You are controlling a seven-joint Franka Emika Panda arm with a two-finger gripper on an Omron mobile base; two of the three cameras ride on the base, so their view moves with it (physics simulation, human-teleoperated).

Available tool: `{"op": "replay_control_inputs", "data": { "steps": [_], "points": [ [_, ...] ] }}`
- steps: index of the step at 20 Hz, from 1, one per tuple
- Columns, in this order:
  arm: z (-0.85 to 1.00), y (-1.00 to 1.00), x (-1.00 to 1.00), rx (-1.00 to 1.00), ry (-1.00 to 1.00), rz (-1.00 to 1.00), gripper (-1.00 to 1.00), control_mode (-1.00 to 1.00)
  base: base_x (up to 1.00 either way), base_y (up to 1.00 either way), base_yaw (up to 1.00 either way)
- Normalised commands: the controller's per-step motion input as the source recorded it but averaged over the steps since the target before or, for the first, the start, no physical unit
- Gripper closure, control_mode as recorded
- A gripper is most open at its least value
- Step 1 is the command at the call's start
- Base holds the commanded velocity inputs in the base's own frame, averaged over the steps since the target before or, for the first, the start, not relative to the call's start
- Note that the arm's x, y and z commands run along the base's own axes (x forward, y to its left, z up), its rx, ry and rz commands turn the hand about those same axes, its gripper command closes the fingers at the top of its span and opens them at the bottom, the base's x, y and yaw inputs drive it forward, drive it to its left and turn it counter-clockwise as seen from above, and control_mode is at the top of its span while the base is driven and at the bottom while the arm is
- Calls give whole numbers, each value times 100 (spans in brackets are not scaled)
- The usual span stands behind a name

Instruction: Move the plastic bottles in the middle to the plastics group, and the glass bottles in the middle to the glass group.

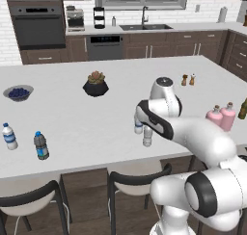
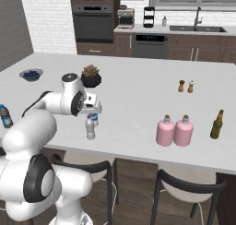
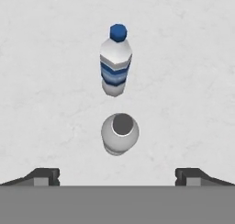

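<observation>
Two small plastic bottles stand close together mid-counter: a plain greyish-clear one (image 1: pixel 147 137) (image 2: pixel 90 128) (image 3: pixel 119 133) and a blue-labelled one (image 1: pixel 138 127) (image 2: pixel 94 119) (image 3: pixel 116 62) whose cap looks blue in the hand view. My gripper (image 3: pixel 118 178) (image 2: pixel 93 109) hangs open above them, pointing down, nothing between its fingertips (image 3: pixel 46 176). The plain bottle lies nearest below it. At the left stand a clear blue-labelled bottle (image 1: pixel 9 136) and a dark grey one (image 1: pixel 41 145). At the right, two pink bottles (image 2: pixel 165 131) (image 2: pixel 183 130) stand side by side near a dark olive bottle (image 2: pixel 216 124).
A potted plant (image 1: pixel 95 84) and a bowl of blueberries (image 1: pixel 18 92) sit further back on the white island counter (image 1: pixel 87 123). Salt and pepper shakers (image 2: pixel 185 86) stand behind the pink bottles. Dark stools (image 1: pixel 137 181) line the near edge.
</observation>
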Motion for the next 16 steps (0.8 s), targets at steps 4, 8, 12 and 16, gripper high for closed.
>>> {"op": "replay_control_inputs", "data": {
  "steps": [4, 8, 12, 16],
  "points": [
    [-25, 0, 16, 0, 0, 4, -100, -100, 0, 0, 0],
    [-38, 0, 13, 0, 0, 4, -100, -100, 0, 0, 0],
    [-31, 0, 1, 0, 0, 3, -100, -100, 0, 0, 0],
    [-23, 0, 2, 0, 0, 1, -100, -100, 0, 0, 0]
  ]
}}
